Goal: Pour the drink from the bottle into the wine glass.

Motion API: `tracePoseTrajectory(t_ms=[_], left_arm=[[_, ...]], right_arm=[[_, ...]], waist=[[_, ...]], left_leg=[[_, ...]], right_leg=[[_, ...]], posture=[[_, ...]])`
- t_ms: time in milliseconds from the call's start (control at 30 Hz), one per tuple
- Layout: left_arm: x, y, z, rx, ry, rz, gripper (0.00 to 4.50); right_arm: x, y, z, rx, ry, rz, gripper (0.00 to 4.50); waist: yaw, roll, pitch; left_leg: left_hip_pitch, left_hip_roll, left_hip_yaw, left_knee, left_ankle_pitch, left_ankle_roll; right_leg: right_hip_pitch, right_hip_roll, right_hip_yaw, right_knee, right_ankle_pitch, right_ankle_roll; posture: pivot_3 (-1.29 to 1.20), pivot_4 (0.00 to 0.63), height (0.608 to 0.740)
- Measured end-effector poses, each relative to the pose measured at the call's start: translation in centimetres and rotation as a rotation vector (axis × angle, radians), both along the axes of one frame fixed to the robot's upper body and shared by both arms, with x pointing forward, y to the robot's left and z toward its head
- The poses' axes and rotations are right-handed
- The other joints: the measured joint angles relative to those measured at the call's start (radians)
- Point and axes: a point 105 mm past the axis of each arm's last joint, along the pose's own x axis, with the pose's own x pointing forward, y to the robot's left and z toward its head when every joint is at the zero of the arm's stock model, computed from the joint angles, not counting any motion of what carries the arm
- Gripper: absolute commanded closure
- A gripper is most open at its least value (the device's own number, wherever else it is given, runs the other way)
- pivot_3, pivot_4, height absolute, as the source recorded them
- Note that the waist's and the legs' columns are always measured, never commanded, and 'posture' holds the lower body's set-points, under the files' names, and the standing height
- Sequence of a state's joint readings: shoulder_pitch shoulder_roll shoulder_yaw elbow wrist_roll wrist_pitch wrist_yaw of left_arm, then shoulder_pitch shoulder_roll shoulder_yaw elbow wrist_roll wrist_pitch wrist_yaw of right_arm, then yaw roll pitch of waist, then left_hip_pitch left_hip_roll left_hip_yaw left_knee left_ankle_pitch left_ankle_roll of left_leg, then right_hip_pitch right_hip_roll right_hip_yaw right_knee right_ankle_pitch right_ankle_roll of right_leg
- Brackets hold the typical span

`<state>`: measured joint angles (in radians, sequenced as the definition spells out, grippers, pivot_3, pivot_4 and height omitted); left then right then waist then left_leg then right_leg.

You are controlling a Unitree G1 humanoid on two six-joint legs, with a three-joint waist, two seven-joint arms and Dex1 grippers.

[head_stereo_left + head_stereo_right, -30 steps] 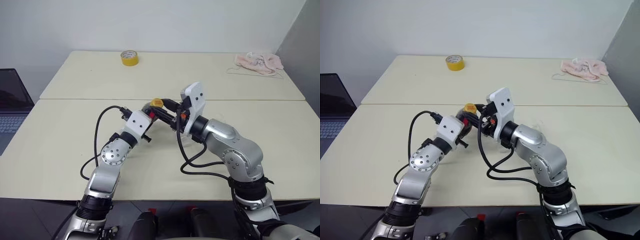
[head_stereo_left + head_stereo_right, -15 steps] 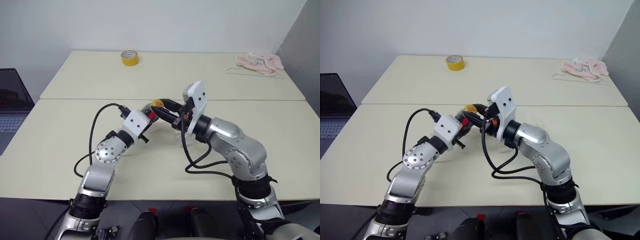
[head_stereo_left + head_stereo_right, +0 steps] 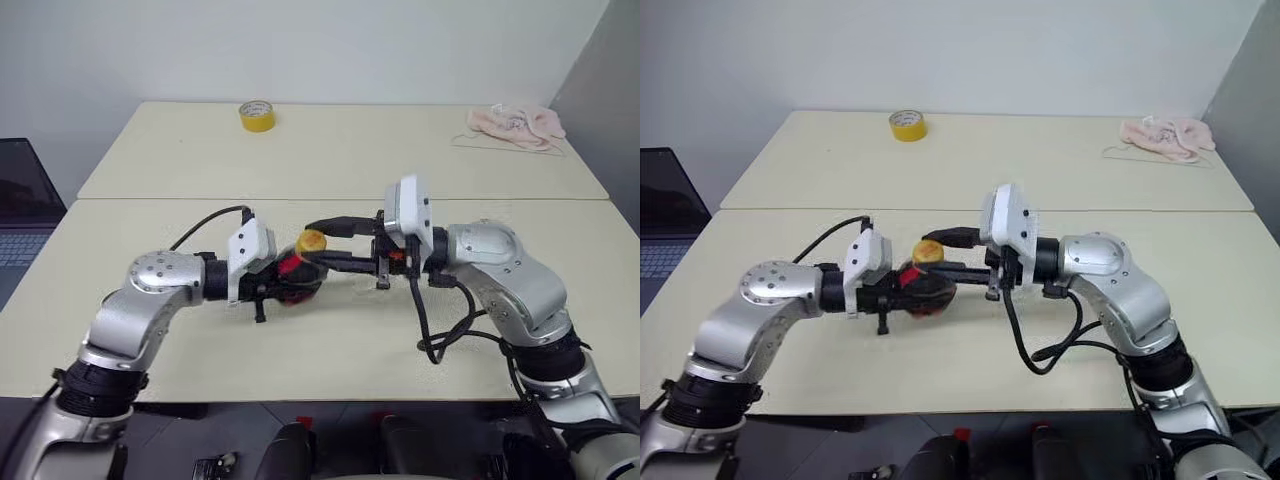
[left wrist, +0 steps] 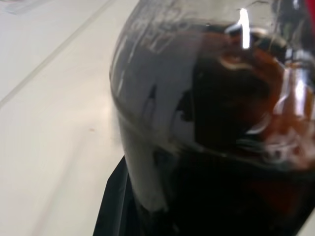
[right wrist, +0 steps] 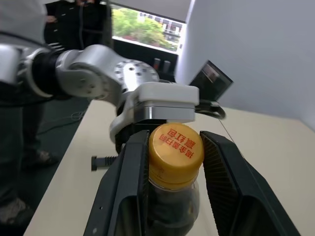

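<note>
The bottle (image 3: 297, 278) hangs tilted low over the near table, and the dark drink (image 4: 221, 147) fills its round belly. From the left, my left gripper (image 3: 283, 287) is shut on the belly, just under the red label strip. My right gripper (image 5: 175, 137) reaches in level from the right. Its two black fingers (image 5: 129, 187) are closed on either side of the yellow screw cap (image 3: 929, 251). The two grippers point at each other across the bottle. The wine glass is hidden.
On the far table lie a yellow tape roll (image 3: 258, 115) at the left and a pink cloth (image 3: 515, 124) at the right. A seam (image 3: 150, 199) divides the two tables. A laptop (image 3: 20, 215) sits beyond the left edge.
Both arms swung their elbows outward and turned their wrists, so the grippers now lie level and face each other. The bottle came nearer to me. The right fingers narrowed onto the cap.
</note>
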<state>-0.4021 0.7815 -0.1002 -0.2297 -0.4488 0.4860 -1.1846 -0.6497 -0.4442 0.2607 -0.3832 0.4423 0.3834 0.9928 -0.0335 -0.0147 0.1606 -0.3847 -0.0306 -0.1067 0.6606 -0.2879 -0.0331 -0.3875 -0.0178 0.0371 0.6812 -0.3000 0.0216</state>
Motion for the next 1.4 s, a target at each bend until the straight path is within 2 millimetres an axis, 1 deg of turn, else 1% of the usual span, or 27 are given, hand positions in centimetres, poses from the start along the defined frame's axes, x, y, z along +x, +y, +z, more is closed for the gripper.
tracePoseTrajectory(t_ms=[167, 300, 367, 400, 433, 467, 533, 600, 633, 700, 767, 800, 867, 900, 967, 1067, 1133, 1267, 1400], left_arm=[[-1.1, -0.3, -0.8, 0.033, 0.055, -0.101, 3.63], [-1.2, -1.0, -1.1, 0.006, 0.061, -0.105, 3.63], [-1.2, -1.5, -1.4, -0.015, 0.055, -0.094, 3.63], [-1.3, -1.8, -1.7, -0.033, 0.062, -0.075, 3.63], [-1.0, -1.8, -2.4, -0.050, 0.090, -0.027, 3.65], [-0.9, -1.9, -3.0, -0.069, 0.110, 0.018, 3.67], [-0.7, -2.4, -3.6, -0.113, 0.129, 0.084, 3.68], [-0.6, -2.9, -3.5, -0.146, 0.112, 0.123, 3.68], [-0.5, -3.1, -3.3, -0.179, 0.088, 0.168, 3.69], [0.0, -3.4, -3.2, -0.206, 0.050, 0.240, 3.69], [1.4, -3.2, -3.1, -0.228, -0.034, 0.385, 3.69], [2.0, -3.1, -2.9, -0.237, -0.076, 0.445, 3.69], [3.1, -2.4, -2.4, -0.230, -0.201, 0.583, 3.70], [3.4, -2.2, -2.3, -0.221, -0.243, 0.620, 3.70], [3.8, -1.8, -2.1, -0.203, -0.305, 0.673, 3.70], [4.4, -1.2, -2.2, -0.187, -0.369, 0.761, 3.70], [4.7, -1.3, -2.3, -0.187, -0.386, 0.795, 3.71], [5.1, -0.7, -2.5, -0.168, -0.415, 0.849, 3.71], [5.3, -0.4, -2.2, -0.172, -0.439, 0.883, 3.71]], right_arm=[[-1.1, -0.6, -0.6, -0.079, -0.106, 0.101, 3.24], [-1.2, -1.0, -0.7, -0.097, -0.113, 0.115, 3.24], [-1.1, -1.3, -0.8, -0.104, -0.089, 0.103, 2.52], [-1.0, -1.5, -0.7, -0.092, -0.073, 0.086, 2.25], [-1.3, -1.4, -0.7, -0.081, -0.061, 0.096, 1.84], [-1.6, -1.3, -0.7, -0.068, -0.045, 0.096, 1.52], [-1.3, -1.1, -0.9, -0.037, 0.015, 0.065, 0.79], [-0.9, -1.3, -1.0, -0.022, 0.051, 0.022, 0.14], [-0.3, -1.6, -1.0, 0.000, 0.078, -0.028, 0.00], [0.5, -2.0, -0.9, 0.029, 0.118, -0.095, 0.00], [1.6, -2.1, -0.4, 0.101, 0.172, -0.186, 0.00], [1.9, -1.9, -0.2, 0.136, 0.199, -0.217, 0.00], [3.3, -1.2, 0.1, 0.229, 0.262, -0.338, 0.00], [3.6, -1.0, 0.0, 0.248, 0.280, -0.378, 0.00], [4.1, -0.6, -0.2, 0.265, 0.311, -0.425, 0.00], [4.0, 0.7, -0.6, 0.282, 0.345, -0.444, 0.00], [3.8, 1.6, -0.8, 0.275, 0.343, -0.449, 0.00], [4.7, 1.5, -0.9, 0.289, 0.330, -0.507, 0.00], [5.9, 1.1, -1.2, 0.291, 0.318, -0.575, 0.00]], waist=[[0.001, 0.000, 0.000], [0.002, 0.000, 0.000], [0.002, 0.000, 0.000], [0.003, 0.000, 0.000], [0.003, 0.000, 0.000], [0.001, 0.000, 0.000], [0.002, -0.001, 0.000], [0.004, -0.001, 0.000], [0.005, -0.001, 0.000], [0.006, -0.001, 0.000], [0.007, -0.001, 0.000], [0.007, -0.001, 0.000], [0.002, -0.001, 0.000], [0.002, -0.001, 0.000], [0.005, -0.001, 0.000], [0.005, -0.001, 0.000], [0.005, -0.001, 0.000], [0.005, -0.001, 0.000], [0.005, -0.001, 0.000]], left_leg=[[0.000, 0.000, 0.000, 0.000, 0.000, 0.000], [0.000, 0.000, 0.000, 0.000, 0.000, 0.000], [0.000, 0.000, 0.000, 0.000, 0.000, 0.000], [0.000, 0.000, 0.000, 0.000, 0.000, 0.000], [0.000, 0.000, 0.000, 0.001, 0.000, 0.000], [0.000, 0.001, 0.000, 0.000, 0.000, 0.000], [-0.001, 0.001, -0.001, 0.001, 0.000, 0.000], [0.000, 0.001, -0.001, 0.001, 0.000, 0.000], [-0.001, 0.000, -0.001, 0.001, 0.000, 0.000], [-0.001, 0.000, -0.001, 0.001, 0.000, 0.000], [0.000, 0.000, -0.001, 0.001, 0.000, 0.000], [0.000, 0.000, 0.000, 0.001, 0.000, 0.000], [0.000, 0.001, 0.000, 0.000, 0.000, -0.001], [0.000, 0.001, 0.000, 0.000, 0.001, -0.001], [0.000, 0.000, 0.001, 0.000, 0.002, -0.003], [0.000, -0.001, 0.001, 0.000, 0.002, -0.004], [0.000, -0.001, 0.001, 0.000, 0.002, -0.004], [0.000, -0.001, 0.001, 0.000, 0.002, -0.004], [0.000, -0.001, 0.001, 0.000, 0.002, -0.004]], right_leg=[[0.000, 0.000, 0.000, 0.000, 0.000, 0.000], [0.000, 0.000, 0.001, 0.000, 0.000, 0.000], [0.000, 0.000, 0.001, 0.000, 0.000, 0.000], [0.000, 0.000, 0.001, 0.000, 0.000, 0.000], [0.000, 0.000, 0.001, 0.000, 0.000, 0.000], [0.000, 0.000, 0.001, 0.000, 0.000, 0.000], [0.000, 0.000, 0.001, 0.001, 0.000, 0.000], [0.000, 0.000, 0.001, 0.001, 0.000, 0.000], [0.000, 0.000, 0.001, 0.000, 0.000, 0.000], [0.000, -0.001, 0.001, 0.001, 0.000, 0.000], [0.000, 0.000, 0.001, 0.001, 0.000, 0.000], [0.000, 0.000, 0.001, 0.001, 0.000, 0.000], [-0.001, 0.000, 0.002, 0.002, 0.000, 0.000], [-0.001, 0.000, 0.002, 0.002, 0.000, 0.000], [-0.001, -0.001, 0.002, 0.001, 0.000, 0.000], [-0.001, -0.001, 0.002, 0.001, 0.000, 0.000], [-0.001, -0.001, 0.002, 0.001, 0.000, 0.000], [-0.001, -0.001, 0.002, 0.001, 0.000, 0.000], [-0.001, -0.001, 0.002, 0.001, 0.000, 0.000]], posture=[[0.00, 0.150, 0.740], [0.00, 0.150, 0.740], [0.00, 0.150, 0.740], [0.00, 0.150, 0.740], [0.00, 0.150, 0.740], [0.00, 0.150, 0.740], [0.00, 0.150, 0.740], [0.00, 0.150, 0.740], [0.00, 0.150, 0.740], [0.00, 0.150, 0.740], [0.00, 0.150, 0.740], [0.00, 0.150, 0.740], [0.00, 0.150, 0.740], [0.00, 0.150, 0.740], [0.00, 0.150, 0.740], [0.00, 0.150, 0.740], [0.00, 0.150, 0.740], [0.00, 0.150, 0.740], [0.00, 0.150, 0.740]])
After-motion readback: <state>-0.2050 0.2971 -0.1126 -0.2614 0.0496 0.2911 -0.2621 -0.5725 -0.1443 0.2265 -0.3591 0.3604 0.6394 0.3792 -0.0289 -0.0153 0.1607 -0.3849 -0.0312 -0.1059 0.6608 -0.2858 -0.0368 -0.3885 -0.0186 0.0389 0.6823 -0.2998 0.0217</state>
